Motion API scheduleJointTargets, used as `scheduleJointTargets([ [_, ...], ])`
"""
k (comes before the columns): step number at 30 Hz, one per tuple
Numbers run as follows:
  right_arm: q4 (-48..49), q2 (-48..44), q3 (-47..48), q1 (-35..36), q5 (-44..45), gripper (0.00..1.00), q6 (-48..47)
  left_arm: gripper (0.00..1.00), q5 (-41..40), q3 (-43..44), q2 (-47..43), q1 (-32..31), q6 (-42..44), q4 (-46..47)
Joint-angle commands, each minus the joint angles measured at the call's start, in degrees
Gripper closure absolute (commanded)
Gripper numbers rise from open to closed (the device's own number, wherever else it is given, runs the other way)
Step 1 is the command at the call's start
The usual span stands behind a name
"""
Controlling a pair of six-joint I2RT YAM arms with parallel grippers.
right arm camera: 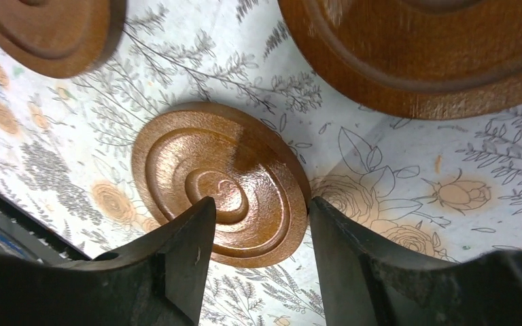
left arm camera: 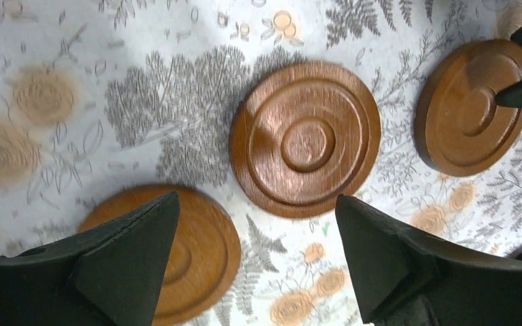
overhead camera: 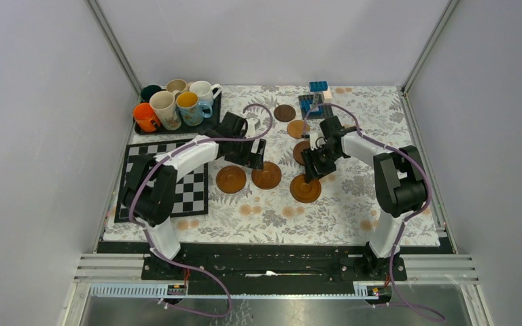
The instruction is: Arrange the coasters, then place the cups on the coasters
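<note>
Three round brown wooden coasters [overhead camera: 266,175] lie in a row at the middle of the flower-patterned table [overhead camera: 353,210]. Three more trail toward 12 o'clock, and the mixed-colour ceramic cups [overhead camera: 177,105] stand at 10 o'clock. The left gripper [left arm camera: 257,198] is spread wide and empty. The right gripper [right arm camera: 259,202] hangs parted over the row's 3 o'clock end, pinching nothing. It should probably lift straight up so it nudges no rim.

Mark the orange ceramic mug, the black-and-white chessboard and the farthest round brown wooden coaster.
Orange ceramic mug [overhead camera: 146,121]: top external view, its side wall.
Black-and-white chessboard [overhead camera: 194,193]: top external view, bare right-hand squares.
Farthest round brown wooden coaster [overhead camera: 284,113]: top external view, its centre.
</note>
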Motion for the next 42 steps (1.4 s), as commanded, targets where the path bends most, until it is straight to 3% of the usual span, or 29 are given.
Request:
scheduleJointTargets([
  [1,-1.2,0.5,6.1,-1.8,-3.5,0.39,1.3,0.07,3.8,4.9,4.9,0.0,7.6,2.3],
  [10,-1.4,6.9,17.1,-3.8,7.0,0.35,2.7,0.07,5.3,12.4,13.2,-0.7,14.2,1.7],
  [17,-0.9,12.0,22.6,-3.7,14.4,0.34,2.9,0.13,5.4,11.4,14.7,-2.6,18.6,1.2],
  [24,-1.2,16.0,25.4,-3.7,15.6,0.33,3.6,0.21,3.7,8.5,13.9,-5.1,24.7,0.3],
  [34,-2.3,14.5,21.3,-3.8,18.0,0.41,1.4,0.39,3.6,3.0,10.2,-7.5,27.0,-0.2],
  [42,-2.2,8.8,11.8,-4.5,19.9,0.46,-0.4,0.42,1.7,-0.4,7.1,-8.4,27.4,0.1],
])
